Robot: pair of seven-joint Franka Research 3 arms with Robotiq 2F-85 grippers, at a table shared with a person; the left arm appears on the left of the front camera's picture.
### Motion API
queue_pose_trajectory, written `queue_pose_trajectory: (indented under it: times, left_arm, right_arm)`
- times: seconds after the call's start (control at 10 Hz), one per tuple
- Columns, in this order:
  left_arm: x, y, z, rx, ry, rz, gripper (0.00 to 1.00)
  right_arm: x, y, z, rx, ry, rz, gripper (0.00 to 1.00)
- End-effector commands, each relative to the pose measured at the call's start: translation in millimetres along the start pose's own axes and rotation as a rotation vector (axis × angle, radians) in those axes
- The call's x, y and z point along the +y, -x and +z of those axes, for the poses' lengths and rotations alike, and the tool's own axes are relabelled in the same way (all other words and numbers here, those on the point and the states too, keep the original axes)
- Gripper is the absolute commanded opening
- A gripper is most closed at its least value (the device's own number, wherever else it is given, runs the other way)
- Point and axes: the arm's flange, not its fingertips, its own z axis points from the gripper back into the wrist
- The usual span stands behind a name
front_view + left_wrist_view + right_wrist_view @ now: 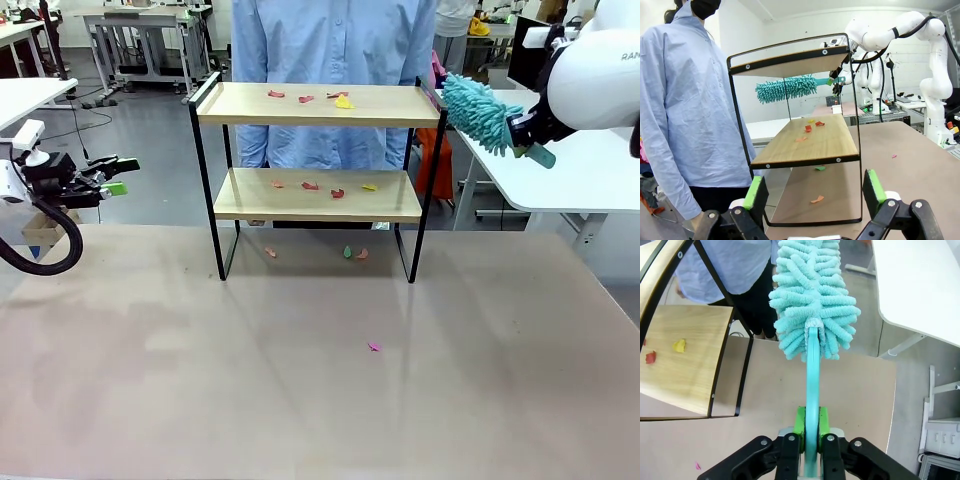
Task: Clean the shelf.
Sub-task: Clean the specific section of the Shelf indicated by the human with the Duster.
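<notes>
The shelf (318, 104) stands at the table's far middle, two light wood boards in a black frame, with small red, pink and yellow scraps on both boards. More scraps lie on the table under it. My right gripper (528, 138) is shut on the handle of a teal fluffy duster (478, 110), held just right of the top board's right end. In the right wrist view the duster (812, 300) points away past the shelf (685, 352). My left gripper (112, 176) hangs open at the far left, off the table's edge; its wrist view shows the shelf (810, 137) and the duster (786, 88).
A person in a light blue shirt (330, 40) stands right behind the shelf. One pink scrap (374, 347) lies on the brown table (300, 400) in front. A white side table (540, 180) stands at the right.
</notes>
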Motion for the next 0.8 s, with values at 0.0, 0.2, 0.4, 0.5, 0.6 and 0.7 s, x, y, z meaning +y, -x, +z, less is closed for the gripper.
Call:
queue_pose_trajectory:
  times: [0.0, 0.2, 0.4, 0.5, 0.6, 0.7]
  left_arm:
    - [1, -3, 0, 0.003, -0.001, -0.011, 1.0]
    - [1, -3, 0, 0.003, -0.001, -0.011, 1.0]
    - [1, -3, 0, 0.003, -0.001, -0.011, 1.0]
    - [1, -3, 0, 0.003, -0.001, -0.011, 1.0]
    - [1, -3, 0, 0.003, -0.001, -0.011, 1.0]
    - [1, -3, 0, 0.003, -0.001, -0.011, 1.0]
  right_arm:
    - [0, -1, 2, -0.006, 0.001, 0.005, 0.0]
    - [0, -1, 2, -0.006, 0.001, 0.005, 0.0]
    - [-10, 10, 14, 0.032, -0.014, 0.064, 0.13]
    - [-28, 23, 39, 0.074, -0.022, 0.119, 0.13]
    - [-45, 35, 59, 0.123, -0.034, 0.162, 0.13]
    - [-61, 48, 78, 0.182, -0.043, 0.213, 0.13]
